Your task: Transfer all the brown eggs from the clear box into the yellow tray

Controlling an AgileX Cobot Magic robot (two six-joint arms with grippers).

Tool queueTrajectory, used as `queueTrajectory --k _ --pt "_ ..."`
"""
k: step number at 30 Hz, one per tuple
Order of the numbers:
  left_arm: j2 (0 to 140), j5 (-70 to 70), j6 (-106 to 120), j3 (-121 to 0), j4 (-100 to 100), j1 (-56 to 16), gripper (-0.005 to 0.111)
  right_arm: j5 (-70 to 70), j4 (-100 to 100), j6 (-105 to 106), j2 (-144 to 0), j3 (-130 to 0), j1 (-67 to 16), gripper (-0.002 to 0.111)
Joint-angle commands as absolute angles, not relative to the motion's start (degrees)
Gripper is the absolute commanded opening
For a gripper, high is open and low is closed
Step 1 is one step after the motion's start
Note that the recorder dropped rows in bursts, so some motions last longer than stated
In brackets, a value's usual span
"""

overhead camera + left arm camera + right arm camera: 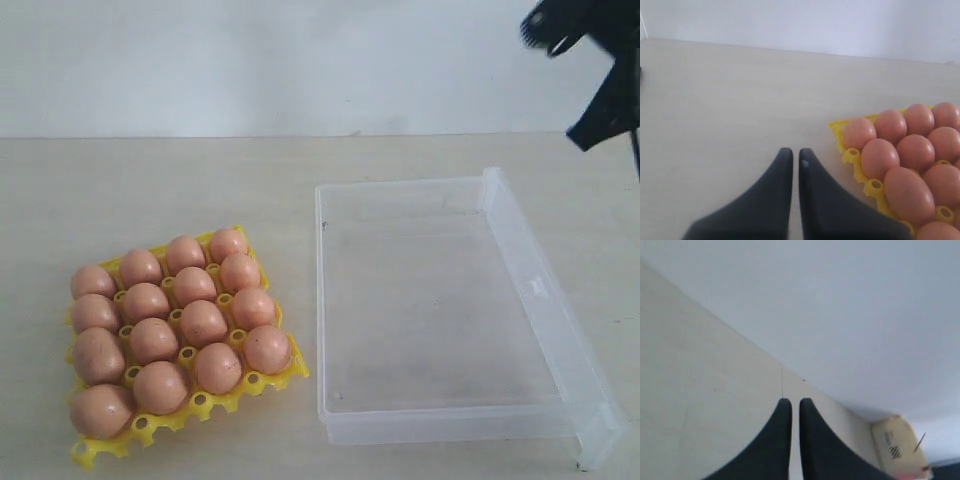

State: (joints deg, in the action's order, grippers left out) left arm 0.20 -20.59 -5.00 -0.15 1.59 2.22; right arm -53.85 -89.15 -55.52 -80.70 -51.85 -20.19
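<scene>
Several brown eggs (204, 322) fill the cells of the yellow tray (290, 377) at the front left of the table. The clear box (420, 420) lies to the right of the tray with no egg showing inside it, its lid flap (545, 300) folded out on the right. In the left wrist view the same eggs (880, 158) and yellow tray (852, 159) sit beside my left gripper (791, 152), which is shut and holds nothing. My right gripper (791, 402) is shut too and looks at bare table and wall. Part of the right arm (600, 110) shows at the top right.
A pale wooden table (200, 180) runs to a white wall (250, 60) behind. A cardboard box corner (897, 445) shows in the right wrist view.
</scene>
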Motion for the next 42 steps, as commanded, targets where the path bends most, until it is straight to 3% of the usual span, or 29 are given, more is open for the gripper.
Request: queueTrajectory --k 1,5,9,11,20,23,33,42 --pt "0.0 -20.4 -4.9 0.0 1.5 2.4 0.004 -39.8 -86.3 -78.0 -75.2 -52.0 -10.2 0.001" --pt "0.0 -20.4 -4.9 0.0 1.5 2.4 0.004 -12.9 -82.4 -92.5 -69.0 -49.9 1.3 0.001" --pt "0.0 -20.4 -4.9 0.0 1.5 2.4 0.004 19.1 -86.5 -91.8 -63.2 -46.1 10.4 0.001" --pt "0.0 -20.4 -4.9 0.0 1.5 2.4 0.004 23.6 -87.5 -90.5 -60.2 -43.8 11.9 0.001" --pt "0.0 -20.4 -4.9 0.0 1.5 2.4 0.004 3.8 -78.7 -90.3 -37.5 -25.7 11.9 0.001" --pt "0.0 -20.4 -4.9 0.0 1.5 2.4 0.004 -0.9 -78.2 -89.8 -32.1 -21.3 8.1 0.001" --pt "0.0 -20.4 -4.9 0.0 1.5 2.4 0.004 10.6 -77.8 -89.8 -28.6 -15.4 -7.8 0.001" --pt "0.0 -20.4 -4.9 0.0 1.5 2.4 0.004 12.6 -77.6 -89.9 -28.6 -15.4 -9.3 0.001"
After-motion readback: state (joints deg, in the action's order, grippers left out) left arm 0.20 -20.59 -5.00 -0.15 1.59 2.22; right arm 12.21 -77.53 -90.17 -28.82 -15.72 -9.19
